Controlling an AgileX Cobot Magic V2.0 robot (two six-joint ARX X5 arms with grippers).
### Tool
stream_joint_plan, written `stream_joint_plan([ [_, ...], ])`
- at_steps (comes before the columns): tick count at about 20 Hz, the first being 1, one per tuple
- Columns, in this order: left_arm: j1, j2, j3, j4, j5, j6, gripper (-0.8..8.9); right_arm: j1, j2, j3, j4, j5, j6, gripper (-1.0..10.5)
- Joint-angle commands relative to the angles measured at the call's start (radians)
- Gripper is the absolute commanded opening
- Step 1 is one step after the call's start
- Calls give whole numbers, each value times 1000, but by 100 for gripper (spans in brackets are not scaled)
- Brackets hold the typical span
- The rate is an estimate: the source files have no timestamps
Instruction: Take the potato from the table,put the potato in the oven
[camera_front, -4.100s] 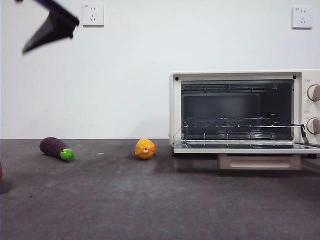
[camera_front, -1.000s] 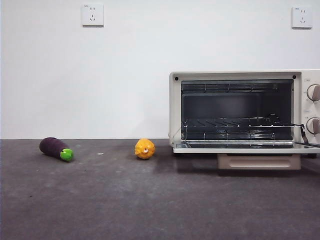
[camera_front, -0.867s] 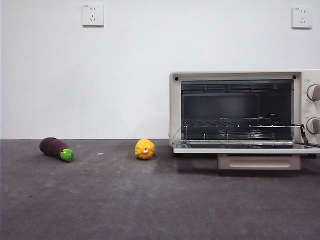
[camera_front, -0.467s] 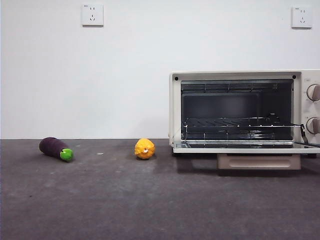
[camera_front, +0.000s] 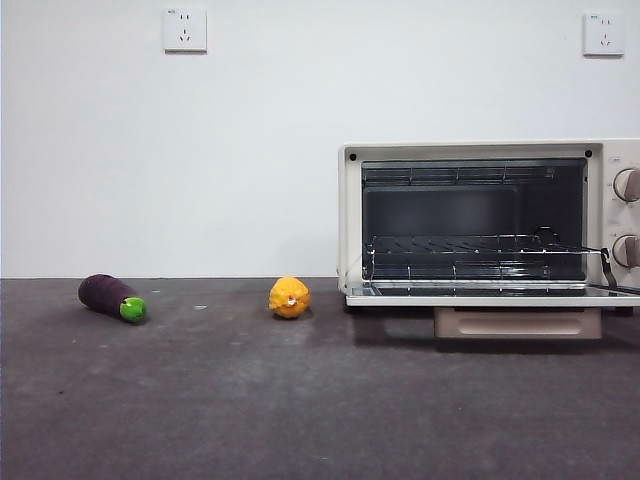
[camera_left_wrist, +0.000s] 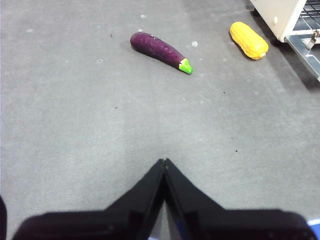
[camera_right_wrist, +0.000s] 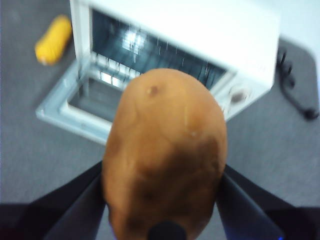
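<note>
Behind your setup stood a plain white wall (camera_front: 250, 150), evenly lit, with two white sockets mounted high: one socket (camera_front: 185, 30) toward the left, the other socket (camera_front: 604, 34) near the right edge. You saw a black cable (camera_right_wrist: 295, 95) lying on the grey surface.

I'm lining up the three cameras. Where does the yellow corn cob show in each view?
Front view: the yellow corn cob lies end-on on the table, just left of the oven.
Left wrist view: it lies lengthwise beside the oven's corner.
Right wrist view: blurred, beside the oven's open door.
Shared landmark: the oven.
</note>
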Motion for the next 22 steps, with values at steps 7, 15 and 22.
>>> stream_joint_plan([
  [7,-2,164,3,11,102,-11,-4,-234,-48,-539,589,-271,-24,1],
  [15,-2,364,9,88,103,-11,-5,-414,192,-606,886,-458,-11,1],
  [22,-2,422,9,154,102,-5,-6,-442,365,-606,1105,-479,-18,0],
])
